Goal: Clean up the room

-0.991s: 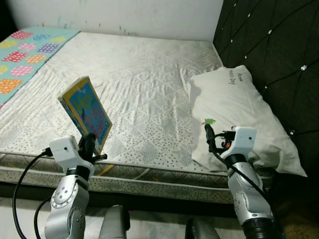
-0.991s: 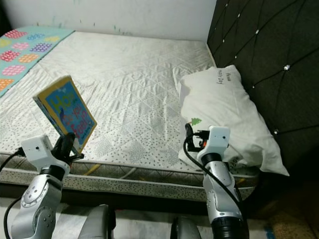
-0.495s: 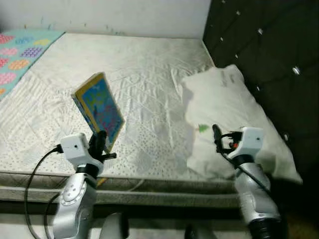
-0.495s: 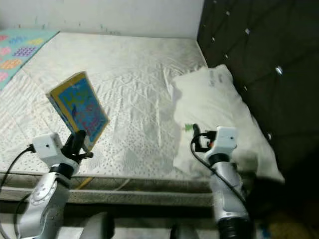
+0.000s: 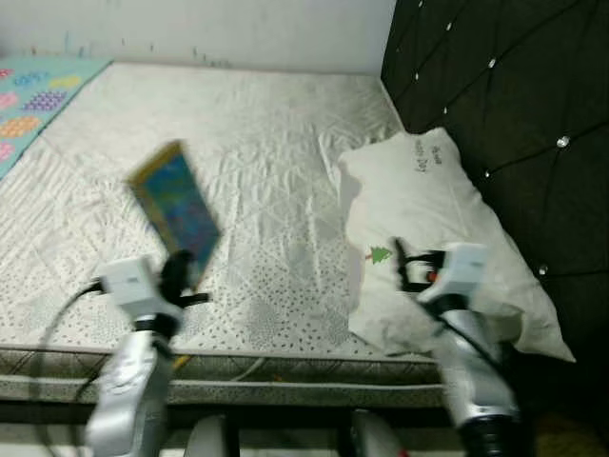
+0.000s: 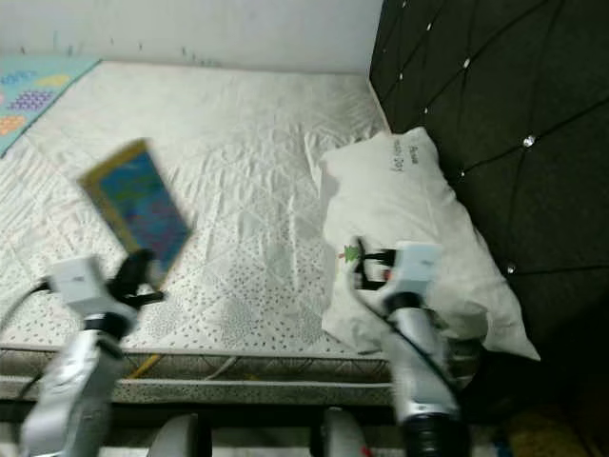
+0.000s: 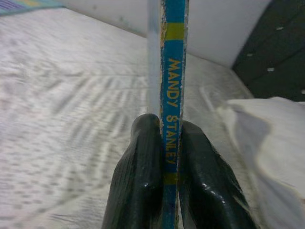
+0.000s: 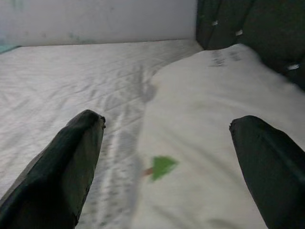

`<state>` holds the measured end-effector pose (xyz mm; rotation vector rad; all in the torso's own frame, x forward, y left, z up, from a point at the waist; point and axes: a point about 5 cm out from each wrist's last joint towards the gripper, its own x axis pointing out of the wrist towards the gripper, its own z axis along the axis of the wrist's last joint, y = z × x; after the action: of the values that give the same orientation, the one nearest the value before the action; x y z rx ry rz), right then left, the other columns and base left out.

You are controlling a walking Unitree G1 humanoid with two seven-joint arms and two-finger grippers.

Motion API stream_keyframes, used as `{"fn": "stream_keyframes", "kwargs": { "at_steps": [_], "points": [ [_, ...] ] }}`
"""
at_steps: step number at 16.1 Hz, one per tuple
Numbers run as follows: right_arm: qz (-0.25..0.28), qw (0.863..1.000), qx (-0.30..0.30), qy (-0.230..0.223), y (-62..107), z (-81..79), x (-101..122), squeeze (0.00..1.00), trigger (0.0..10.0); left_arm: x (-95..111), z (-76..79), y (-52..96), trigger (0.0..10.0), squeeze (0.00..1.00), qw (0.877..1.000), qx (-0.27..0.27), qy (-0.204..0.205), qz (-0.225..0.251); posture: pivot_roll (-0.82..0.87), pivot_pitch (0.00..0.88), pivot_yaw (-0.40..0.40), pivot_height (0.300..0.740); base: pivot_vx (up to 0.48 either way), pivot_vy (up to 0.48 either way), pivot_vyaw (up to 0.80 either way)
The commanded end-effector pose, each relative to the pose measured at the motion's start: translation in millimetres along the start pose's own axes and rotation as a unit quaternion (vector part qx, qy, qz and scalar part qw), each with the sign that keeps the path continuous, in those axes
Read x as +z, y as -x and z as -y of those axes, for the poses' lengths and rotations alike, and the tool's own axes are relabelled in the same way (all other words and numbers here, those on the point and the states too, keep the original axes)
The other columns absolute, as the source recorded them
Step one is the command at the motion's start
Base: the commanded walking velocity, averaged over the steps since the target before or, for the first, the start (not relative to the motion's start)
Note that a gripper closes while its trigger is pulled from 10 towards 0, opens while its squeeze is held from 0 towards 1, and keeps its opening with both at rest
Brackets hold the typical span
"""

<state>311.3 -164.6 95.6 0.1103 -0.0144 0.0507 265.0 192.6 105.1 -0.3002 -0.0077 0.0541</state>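
The camera swung right over the last second, bringing more of the headboard (image 5: 495, 86) into view and pushing the patterned blanket (image 5: 29, 105) toward the edge. The pillow (image 5: 428, 219) sat more centrally, and the view blurred.

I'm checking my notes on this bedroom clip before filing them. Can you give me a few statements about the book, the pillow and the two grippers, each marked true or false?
1. The left gripper is shut on a book. True.
2. The book lies flat on the mattress. False: it is held up on edge above the mattress.
3. The right gripper is open, over the white pillow. True.
4. The pillow sits at the far end from the dark padded headboard. False: it lies right beside the headboard.
5. The right gripper holds a small green toy. False: it holds nothing; the green tree shape is on the pillow.
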Motion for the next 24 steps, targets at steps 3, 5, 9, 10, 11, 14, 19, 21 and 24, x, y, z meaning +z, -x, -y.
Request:
{"fn": "stream_keyframes", "kwargs": {
  "at_steps": [3,5,9,10,11,14,19,21,24],
  "points": [
    [0.007,1.0,-0.009,0.008,-0.5,9.8,5.1,0.0,10.0,8.3,10.3,-4.1,10.0,0.0,0.999,-0.024,0.004,0.022,-0.03,0.042,-0.017,0.626,0.345,0.0,0.0],
    [0.007,1.0,-0.01,0.009,-0.7,10.4,5.3,0.0,10.0,8.0,11.0,-4.4,10.0,0.0,0.999,-0.025,0.005,0.021,-0.03,0.041,-0.019,0.626,0.48,0.0,0.0],
    [0.007,1.0,-0.009,0.012,-1.3,11.1,5.9,0.0,10.0,5.2,12.0,-5.4,10.0,0.0,1.0,-0.019,0.017,0.014,-0.03,0.039,-0.02,0.626,0.257,0.0,0.0],
    [0.007,1.0,-0.009,0.013,-1.2,11.4,5.8,0.0,10.0,4.9,12.9,-5.8,10.0,0.0,1.0,-0.02,0.017,0.014,-0.03,0.039,-0.02,0.626,0.0,0.0,0.0],
    [0.007,1.0,-0.009,0.013,-1.0,11.7,5.5,0.0,10.0,4.5,13.8,-6.2,10.0,0.0,1.0,-0.021,0.015,0.012,-0.03,0.038,-0.02,0.626,0.0,0.0,0.0],
    [0.006,1.0,-0.01,0.016,-1.0,12.1,5.2,0.0,10.0,4.3,13.4,-6.5,10.0,0.0,1.0,-0.019,0.016,0.012,-0.03,0.037,-0.02,0.626,0.0,0.0,0.0],
    [0.003,1.0,-0.008,0.021,0.1,11.6,3.1,0.0,10.0,4.2,12.0,-5.5,10.0,0.0,1.0,-0.012,0.013,0.014,-0.03,0.044,-0.023,0.606,0.0,0.0,0.0],
    [0.0,1.0,-0.004,0.021,0.1,9.8,2.0,0.0,10.0,3.1,12.8,-5.7,10.0,0.0,1.0,-0.01,0.011,0.012,-0.03,0.062,-0.028,0.581,0.0,0.0,0.0],
    [-0.002,1.0,-0.002,0.019,0.3,9.9,2.6,0.0,10.0,2.5,14.6,-5.0,10.0,0.0,1.0,-0.011,0.012,0.01,-0.03,0.093,-0.031,0.546,0.0,0.0,0.0]
  ]
}}
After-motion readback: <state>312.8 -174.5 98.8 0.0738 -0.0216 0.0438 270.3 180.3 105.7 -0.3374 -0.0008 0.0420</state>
